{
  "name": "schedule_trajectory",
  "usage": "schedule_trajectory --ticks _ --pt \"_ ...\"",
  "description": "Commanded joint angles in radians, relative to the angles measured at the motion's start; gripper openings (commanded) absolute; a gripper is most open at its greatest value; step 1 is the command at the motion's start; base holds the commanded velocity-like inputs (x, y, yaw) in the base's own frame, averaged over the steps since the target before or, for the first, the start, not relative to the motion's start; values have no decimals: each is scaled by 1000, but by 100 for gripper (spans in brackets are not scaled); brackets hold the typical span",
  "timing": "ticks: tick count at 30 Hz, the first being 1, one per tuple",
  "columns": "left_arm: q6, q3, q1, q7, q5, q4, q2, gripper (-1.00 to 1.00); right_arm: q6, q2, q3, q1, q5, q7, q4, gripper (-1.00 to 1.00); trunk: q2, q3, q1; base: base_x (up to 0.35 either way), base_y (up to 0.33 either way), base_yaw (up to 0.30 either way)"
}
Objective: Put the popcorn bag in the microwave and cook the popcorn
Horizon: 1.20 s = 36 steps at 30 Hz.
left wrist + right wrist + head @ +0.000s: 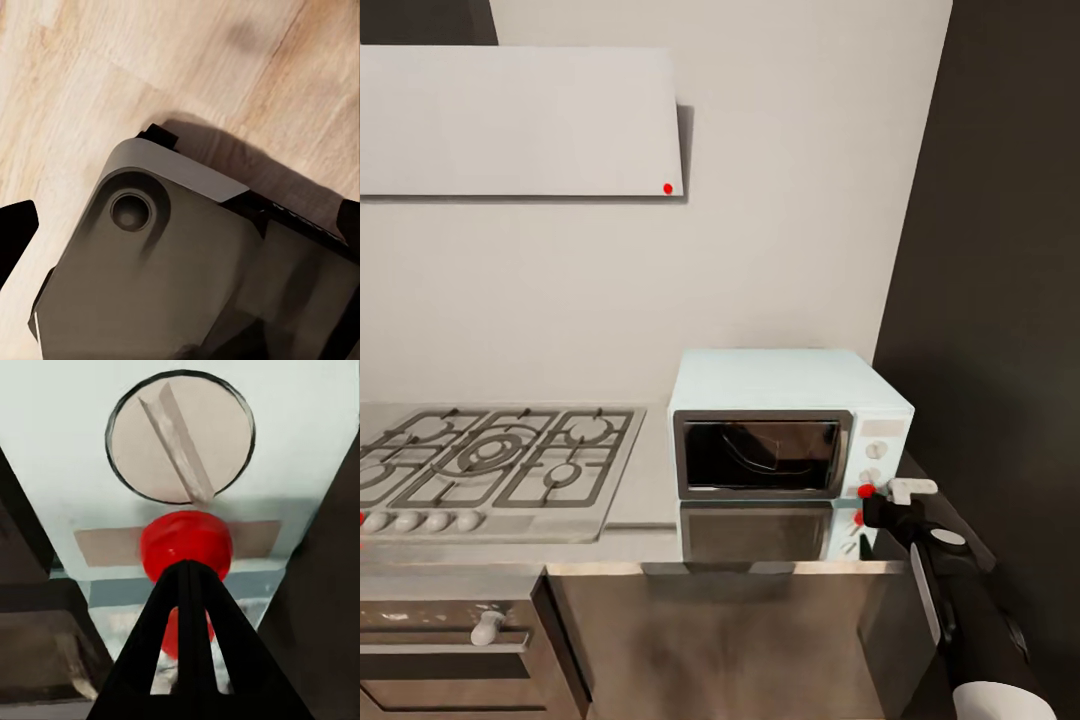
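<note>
**Pressing at the microwave's red button**

Reaching in from the lower right of the head view, the right tool (872,497) sits at the bottom right corner of the microwave (790,425), its black tip against the small red button (866,490) below the white control panel. The microwave is pale mint-blue with a dark glass door, which is closed, and it stands on the steel desk (650,470) just right of the gas hob (490,460), against the pale wall and beside a dark tall cabinet (1000,300). Its front is mirrored in the glossy desk surface. What lies behind the dark glass cannot be made out.

Seen from the right wrist camera, the right tool (189,577) has its two black fingers (169,645) pressed together into one narrow point, touching the red button (186,546); a round white knob (180,435) with a raised bar sits just beyond it on the panel.

A flat white hood (520,120) hangs over the hob, and a dark oven front (450,640) with a white knob sits under it.

From the left wrist camera, the robot's grey base (187,262) and a pale wooden floor (112,67) appear; the left tool shows as dark slivers at the edges, and whether it is spread or closed cannot be told.
</note>
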<state>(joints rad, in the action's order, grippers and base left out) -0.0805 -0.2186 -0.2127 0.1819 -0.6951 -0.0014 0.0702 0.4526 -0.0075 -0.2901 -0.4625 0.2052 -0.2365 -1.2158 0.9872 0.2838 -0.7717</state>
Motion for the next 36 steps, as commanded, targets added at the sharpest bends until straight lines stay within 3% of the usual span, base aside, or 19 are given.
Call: schedule_trajectory --ticks 1,17,25,33,36 --pt "-2 -8 -1 4 -7 0 0 100 3 -2 -4 -1 11 -9 26 -100 1 1 0 110 0 0" --pt "-2 -8 -1 4 -7 0 1 100 -32 -23 -7 -1 11 -10 86 -100 1 1 0 102 0 0" --pt "-2 -8 -1 5 -6 0 2 100 -32 -22 -4 -1 13 -16 85 -100 1 1 0 -65 0 0" --pt "-2 -8 -1 5 -7 0 5 100 -14 -22 1 -1 21 -23 45 -100 1 1 0 -338 0 0" --pt "-2 -8 -1 5 -6 0 5 100 71 -12 4 -1 20 -24 -74 -100 1 1 0 -345 0 0"
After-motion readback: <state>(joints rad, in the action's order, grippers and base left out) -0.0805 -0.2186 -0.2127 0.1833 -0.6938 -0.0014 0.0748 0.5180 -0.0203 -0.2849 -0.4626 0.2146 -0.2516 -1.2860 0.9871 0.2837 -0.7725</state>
